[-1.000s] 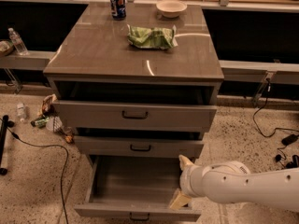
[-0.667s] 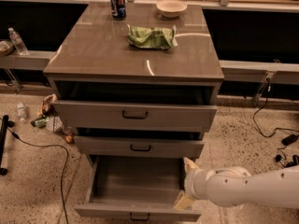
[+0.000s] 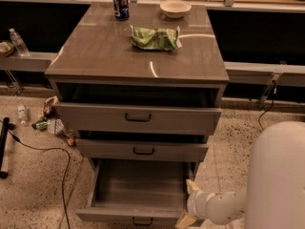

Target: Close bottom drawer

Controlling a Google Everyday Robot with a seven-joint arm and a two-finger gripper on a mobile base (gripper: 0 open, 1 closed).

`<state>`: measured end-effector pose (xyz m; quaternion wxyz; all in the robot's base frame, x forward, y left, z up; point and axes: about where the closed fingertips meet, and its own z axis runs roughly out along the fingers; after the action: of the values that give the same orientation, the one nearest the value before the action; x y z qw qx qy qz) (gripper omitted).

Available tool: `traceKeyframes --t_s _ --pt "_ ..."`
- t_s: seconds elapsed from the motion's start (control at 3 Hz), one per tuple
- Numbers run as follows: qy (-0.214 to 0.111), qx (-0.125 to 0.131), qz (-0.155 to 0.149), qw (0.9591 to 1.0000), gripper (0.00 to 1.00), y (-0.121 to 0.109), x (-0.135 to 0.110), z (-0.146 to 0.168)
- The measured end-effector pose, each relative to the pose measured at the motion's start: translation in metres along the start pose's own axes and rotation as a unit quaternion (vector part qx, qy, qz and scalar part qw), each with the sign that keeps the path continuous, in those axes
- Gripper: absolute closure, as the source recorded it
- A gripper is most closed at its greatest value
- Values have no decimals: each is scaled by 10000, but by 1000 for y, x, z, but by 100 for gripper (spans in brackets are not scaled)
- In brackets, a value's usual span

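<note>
Left ledge: we see a clear water bottle [image 3: 19,42] standing there, well apart from the desk.
Floor at left: a black cable [image 3: 52,150] trails over the speckled floor, and litter [image 3: 50,120] lies by the desk's left foot; we cannot tell what each piece is.
Desk top: the desk [image 3: 105,56] carries a blue soda can [image 3: 120,4] at the back, a crumpled green bag [image 3: 156,37] near the middle, and a pale bowl [image 3: 175,7] at the back, right of the can.
Top drawer [image 3: 138,118]: we see it pulled out a little, with a dark gap above its front.
Middle drawer [image 3: 143,150]: likewise slightly out.
Bottom drawer [image 3: 138,190]: lowest in the desk and pulled far out, so that we look into its plain grey box; its dark bar handle [image 3: 142,221] sits at the lower edge of the view.
Hand [image 3: 189,203]: low, just beside the bottom drawer's right front corner. Its yellowish fingers [image 3: 193,185] are spread wide and grip nothing; they seem to touch the drawer's side, though we cannot be sure.
Arm [image 3: 276,175]: white, it comes in from the right edge.
</note>
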<state>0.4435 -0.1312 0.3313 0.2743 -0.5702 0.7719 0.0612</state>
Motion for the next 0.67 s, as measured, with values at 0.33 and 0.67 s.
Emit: traceKeyframes --t_s 0.33,0.67 --pt "-78 -174 -27 9998 0 24 11 41" --pt "-146 -82 -155 9997 0 29 26 75"
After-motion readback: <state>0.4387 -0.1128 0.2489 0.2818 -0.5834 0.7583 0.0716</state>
